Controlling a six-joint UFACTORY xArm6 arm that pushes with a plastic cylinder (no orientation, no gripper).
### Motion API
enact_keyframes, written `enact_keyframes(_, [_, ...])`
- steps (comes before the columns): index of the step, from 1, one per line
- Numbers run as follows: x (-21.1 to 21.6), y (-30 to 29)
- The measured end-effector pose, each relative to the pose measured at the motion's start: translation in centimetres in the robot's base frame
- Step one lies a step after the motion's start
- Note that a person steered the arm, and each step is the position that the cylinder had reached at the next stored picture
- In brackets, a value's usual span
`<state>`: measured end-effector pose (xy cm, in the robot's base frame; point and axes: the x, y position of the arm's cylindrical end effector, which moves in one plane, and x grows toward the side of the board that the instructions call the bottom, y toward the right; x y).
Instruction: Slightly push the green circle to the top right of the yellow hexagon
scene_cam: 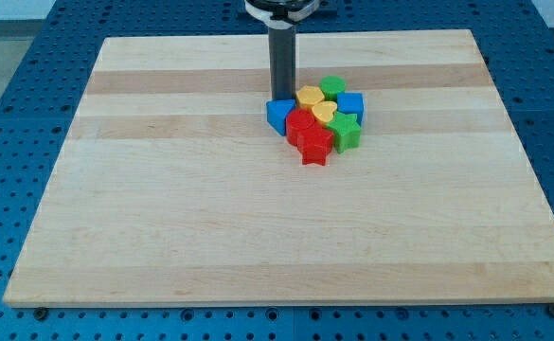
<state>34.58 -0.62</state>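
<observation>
The green circle (332,87) sits at the top of a tight cluster of blocks, just up and right of the yellow hexagon (310,97), touching it. My tip (282,98) stands at the cluster's left side, right above the blue triangle (278,115) and left of the yellow hexagon. A yellow heart (325,112) lies below the hexagon. The rod rises from the tip to the view's top.
A blue cube (350,104), a green star (346,131), a red round block (300,124) and a red star (314,147) complete the cluster on the wooden board (163,208). A blue perforated table surrounds the board.
</observation>
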Motion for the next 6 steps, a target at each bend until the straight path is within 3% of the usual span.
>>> enact_keyframes(2, [-2.9, -3.1])
enact_keyframes(3, [-6.0, -1.1])
enact_keyframes(4, [-6.7, 5.4])
enact_keyframes(6, [-3.2, 8.6])
